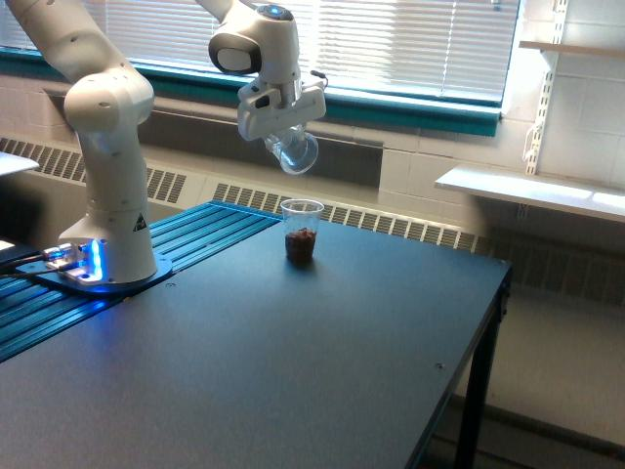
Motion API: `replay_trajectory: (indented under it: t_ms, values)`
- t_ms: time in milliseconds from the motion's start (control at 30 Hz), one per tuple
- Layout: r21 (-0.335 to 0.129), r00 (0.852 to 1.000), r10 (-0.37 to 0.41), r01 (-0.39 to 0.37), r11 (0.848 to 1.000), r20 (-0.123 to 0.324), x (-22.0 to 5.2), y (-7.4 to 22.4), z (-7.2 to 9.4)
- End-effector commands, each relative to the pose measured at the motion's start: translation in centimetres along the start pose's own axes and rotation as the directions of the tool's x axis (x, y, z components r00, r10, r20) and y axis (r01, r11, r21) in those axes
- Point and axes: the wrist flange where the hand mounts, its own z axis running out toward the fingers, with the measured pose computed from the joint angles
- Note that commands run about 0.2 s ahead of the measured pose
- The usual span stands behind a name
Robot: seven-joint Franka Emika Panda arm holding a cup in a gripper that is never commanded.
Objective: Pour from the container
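The arm's base (107, 264) stands on the table (293, 371), at the exterior view's left. A plastic cup (302, 232) stands on the table, well to the right of the base, with small bits inside it. The gripper (280, 132) holds the container (294, 151) tipped in the air above the plastic cup, not touching it. A window (391, 39) is behind them.

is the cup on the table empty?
No, the plastic cup on the table holds a dark brown fill in its lower part.
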Motion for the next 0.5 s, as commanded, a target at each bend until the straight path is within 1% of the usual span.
replay_trajectory:
  t_ms: [33,367,500]
  values:
    - [-0.020,1.000,-0.007,0.007,1.000,0.022,0.72,-0.46,0.20]
    - [-0.027,0.998,0.006,-0.004,1.000,0.062,1.33,-1.12,0.37]
    - [-0.035,0.998,0.002,0.001,0.999,0.069,1.47,-1.32,0.45]
